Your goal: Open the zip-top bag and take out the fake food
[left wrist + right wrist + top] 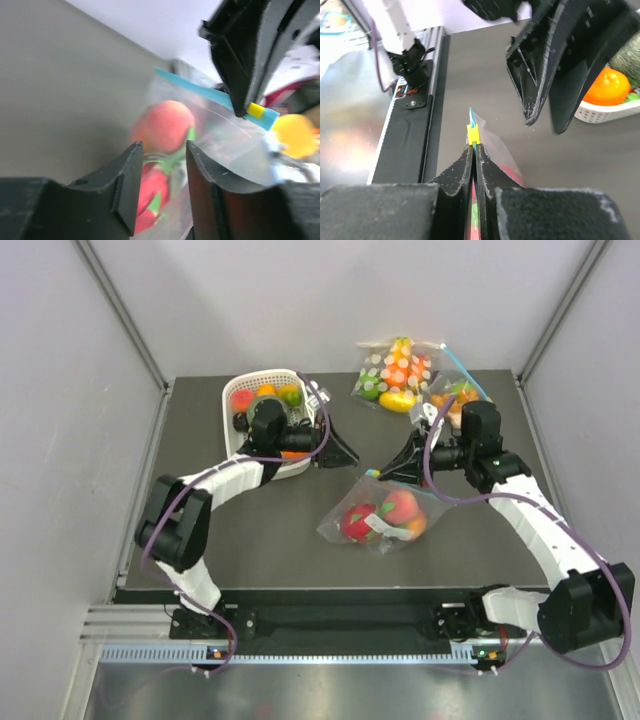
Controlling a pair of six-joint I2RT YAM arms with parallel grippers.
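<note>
right gripper (474, 148) clamps zip-top bag (338, 526); left gripper (162, 150) parted

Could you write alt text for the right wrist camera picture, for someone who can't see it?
The right gripper pinches the zip-top bag by its blue zip strip, next to the yellow slider. The left gripper hangs open above, with a white basket at the right edge.

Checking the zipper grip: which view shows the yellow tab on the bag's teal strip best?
Right wrist view: the yellow tab sits sharp and centred just past the right gripper, shut on the teal strip. Left wrist view shows it blurred beside that gripper's tip. The top view shows barely a speck.
</note>
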